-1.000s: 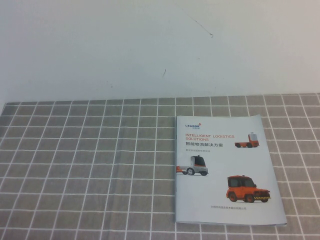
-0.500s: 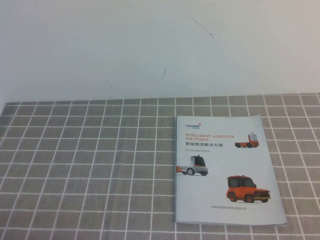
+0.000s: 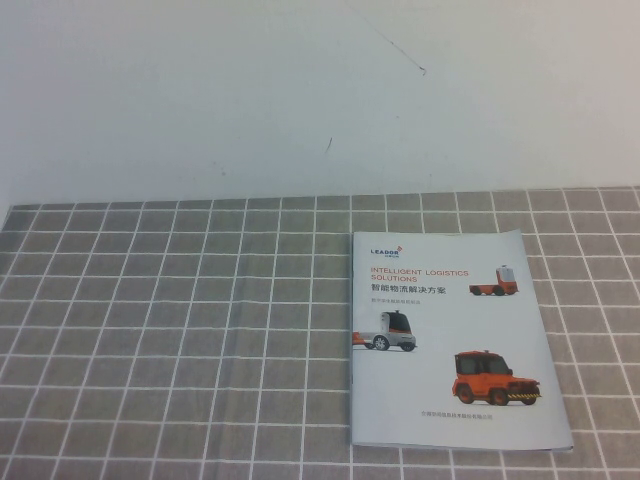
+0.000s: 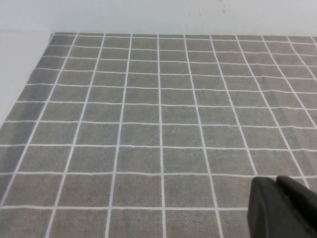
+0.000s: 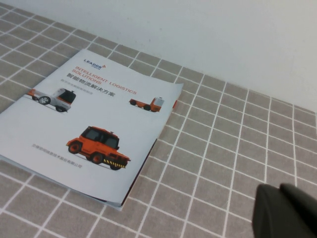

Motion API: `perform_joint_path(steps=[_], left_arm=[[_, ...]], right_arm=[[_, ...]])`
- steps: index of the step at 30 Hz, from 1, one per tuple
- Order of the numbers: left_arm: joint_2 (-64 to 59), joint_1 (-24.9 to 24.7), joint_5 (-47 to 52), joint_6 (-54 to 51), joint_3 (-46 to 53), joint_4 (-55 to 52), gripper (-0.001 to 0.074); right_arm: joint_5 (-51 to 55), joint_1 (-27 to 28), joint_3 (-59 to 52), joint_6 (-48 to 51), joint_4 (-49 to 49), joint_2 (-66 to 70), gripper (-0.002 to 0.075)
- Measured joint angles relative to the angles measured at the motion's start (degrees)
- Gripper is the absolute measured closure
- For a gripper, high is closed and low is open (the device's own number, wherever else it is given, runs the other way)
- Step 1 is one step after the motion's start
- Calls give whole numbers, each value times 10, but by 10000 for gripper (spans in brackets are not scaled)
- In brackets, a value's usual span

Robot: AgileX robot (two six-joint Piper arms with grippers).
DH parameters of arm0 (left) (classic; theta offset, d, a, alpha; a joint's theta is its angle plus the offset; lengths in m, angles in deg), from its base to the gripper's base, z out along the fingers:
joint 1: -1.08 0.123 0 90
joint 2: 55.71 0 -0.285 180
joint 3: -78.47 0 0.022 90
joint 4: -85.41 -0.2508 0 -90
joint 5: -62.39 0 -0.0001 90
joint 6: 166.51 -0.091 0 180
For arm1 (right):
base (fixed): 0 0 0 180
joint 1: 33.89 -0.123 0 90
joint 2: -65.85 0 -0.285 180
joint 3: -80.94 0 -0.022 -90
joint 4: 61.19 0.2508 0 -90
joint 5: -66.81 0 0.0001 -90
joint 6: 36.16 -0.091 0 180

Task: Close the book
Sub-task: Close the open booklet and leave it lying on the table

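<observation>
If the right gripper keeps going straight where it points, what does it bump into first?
Probably the checked cloth, not the book, which lies off to the side of the right gripper. Depth is hard to judge. The left gripper hangs over bare cloth too.

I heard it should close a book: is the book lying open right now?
No, the book lies shut, cover up, on the checked cloth, the left gripper over bare cloth and the right gripper apart from it.

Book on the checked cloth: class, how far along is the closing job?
Done: the pale blue paper booklet lies shut, cover up, on the grey checked cloth. In hand: nothing; left gripper and right gripper hang over bare cloth. Left: nothing visible.
</observation>
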Motion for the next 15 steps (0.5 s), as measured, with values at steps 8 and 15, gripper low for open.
perform_joint_path(steps=[8, 15], left_arm=[[0, -9, 0, 0, 0, 0, 739], [0, -9, 0, 0, 0, 0, 739]], right_arm=[[0, 0, 0, 0, 0, 0, 729], [-24, 0, -15, 0, -1, 0, 729]])
